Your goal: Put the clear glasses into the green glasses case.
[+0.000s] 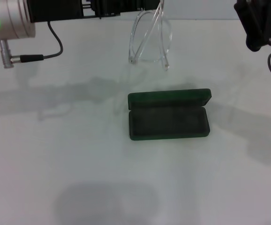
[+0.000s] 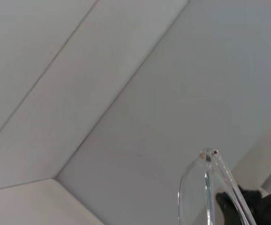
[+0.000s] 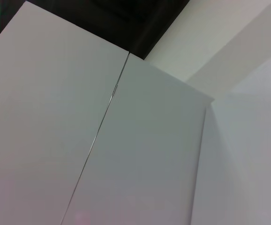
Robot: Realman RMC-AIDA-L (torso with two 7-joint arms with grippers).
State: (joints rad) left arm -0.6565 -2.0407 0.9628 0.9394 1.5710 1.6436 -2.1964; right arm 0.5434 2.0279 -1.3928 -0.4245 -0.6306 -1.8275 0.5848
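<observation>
The clear glasses (image 1: 149, 40) hang in the air from my left gripper (image 1: 149, 5), which is shut on them at the top edge of the head view. Their arms point down toward the table. In the left wrist view, one lens and a hinge of the glasses (image 2: 209, 187) show. The green glasses case (image 1: 168, 123) lies open on the white table, nearer to me than the hanging glasses, with its lid (image 1: 170, 97) tipped back and its dark lining bare. My right gripper (image 1: 259, 28) is held high at the far right, away from both.
The white table (image 1: 79, 164) stretches around the case. A grey cable and plug (image 1: 32, 57) hang from my left arm at the upper left. The right wrist view holds only white wall panels (image 3: 126, 140) and a dark opening.
</observation>
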